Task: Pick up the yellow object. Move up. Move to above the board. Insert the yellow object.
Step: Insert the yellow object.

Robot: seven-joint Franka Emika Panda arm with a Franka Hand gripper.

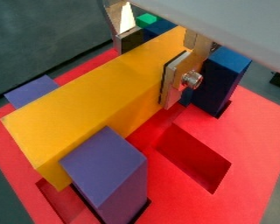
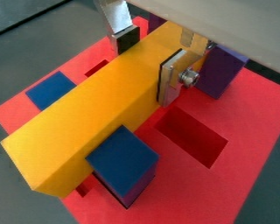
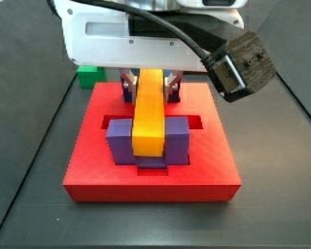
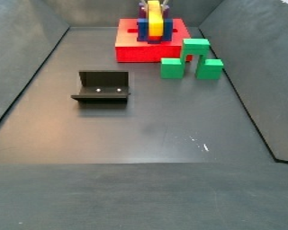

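The yellow object [image 1: 90, 109] is a long bar lying level over the red board [image 1: 254, 149], running between the upright purple [image 1: 108, 171] and blue posts [image 1: 224, 79]. My gripper [image 1: 150, 70] is shut on the bar near its middle, with a silver finger pressed to each long side. The same grip shows in both wrist views [image 2: 146, 70]. In a side view the bar [image 3: 148, 117] sits between two purple posts [image 3: 120, 138] at the middle of the board [image 3: 210, 160], and the gripper [image 3: 149, 83] is above its middle. Its underside is not resting in a slot.
An open recessed slot [image 1: 195, 153] lies in the board beside the bar. One green arch-shaped piece stands on the floor next to the board [image 4: 132, 52]. The fixture [image 4: 102, 87] stands on the floor, away from the board. Dark walls enclose the floor.
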